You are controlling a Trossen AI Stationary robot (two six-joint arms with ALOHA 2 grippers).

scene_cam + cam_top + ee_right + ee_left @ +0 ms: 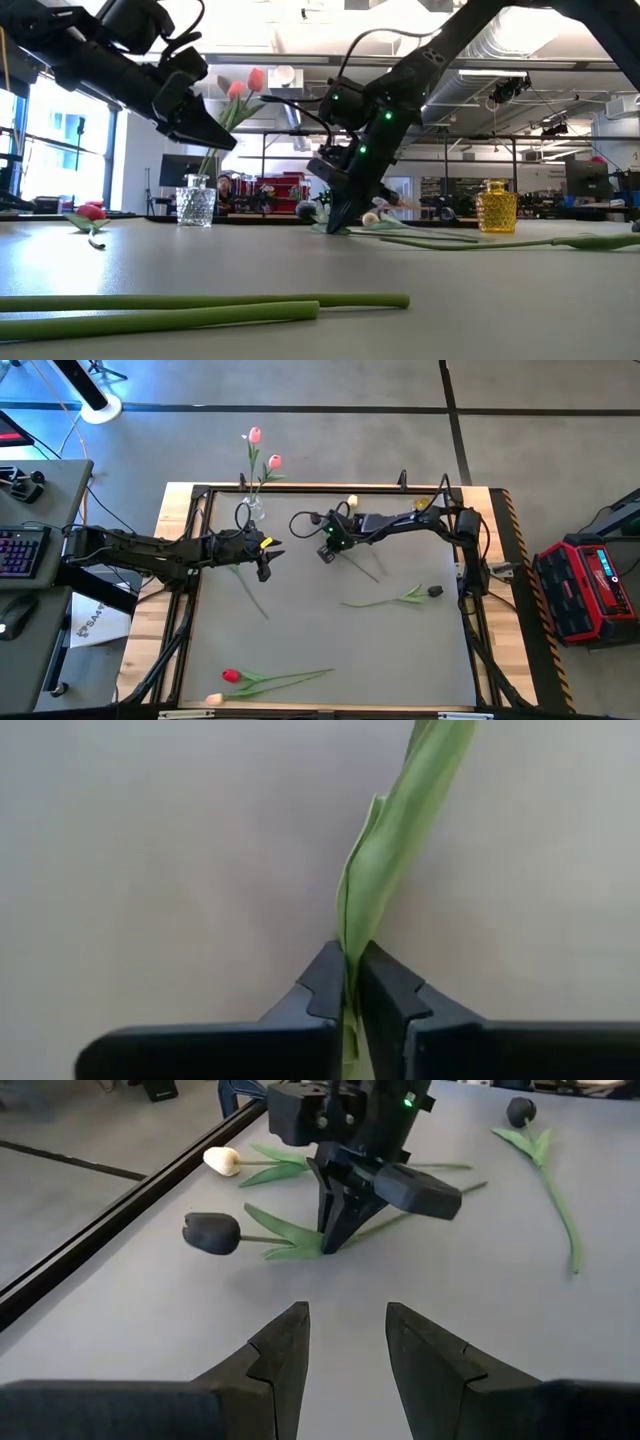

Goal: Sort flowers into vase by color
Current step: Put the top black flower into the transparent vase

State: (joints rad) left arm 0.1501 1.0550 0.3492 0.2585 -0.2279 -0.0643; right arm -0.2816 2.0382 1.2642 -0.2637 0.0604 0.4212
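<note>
Tulips (385,600) lie scattered flat; two pink ones (262,448) stand upright.

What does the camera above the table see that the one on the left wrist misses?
Only the overhead view shows the clear vase with two pink tulips, and the red tulip at the table's near edge. Only the left wrist view shows a cream tulip head up close. Both show the right pincer shut on a dark-headed tulip, and another dark tulip lying apart.
</note>
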